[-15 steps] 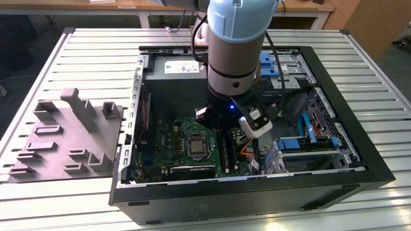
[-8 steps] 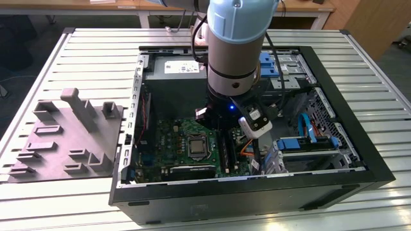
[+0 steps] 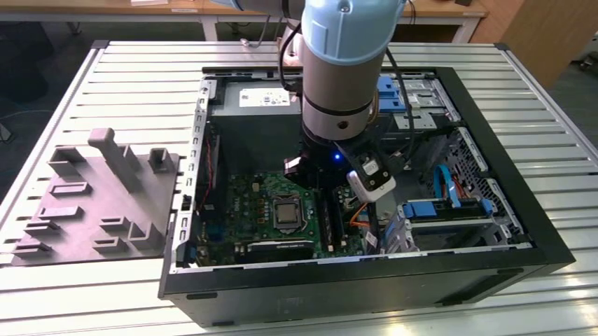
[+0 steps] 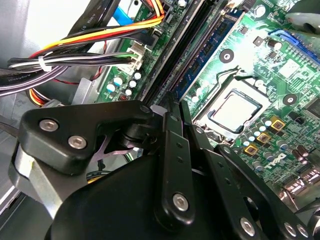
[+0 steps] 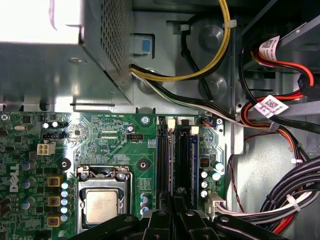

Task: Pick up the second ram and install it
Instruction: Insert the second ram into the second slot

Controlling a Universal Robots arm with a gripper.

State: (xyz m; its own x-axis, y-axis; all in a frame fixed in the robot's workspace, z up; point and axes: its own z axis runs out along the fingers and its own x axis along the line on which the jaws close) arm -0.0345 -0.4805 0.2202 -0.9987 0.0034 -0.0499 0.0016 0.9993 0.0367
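The arm (image 3: 341, 77) is lowered into the open computer case (image 3: 523, 231). In both wrist views the gripper (image 5: 174, 210) (image 4: 181, 117) is seen with fingers drawn together over the memory slots (image 5: 164, 160). The second ram (image 5: 189, 165) (image 4: 215, 42) is seated upright in a slot, on the exterior view's right of the processor (image 3: 283, 210). Whether it is clamped cannot be told.
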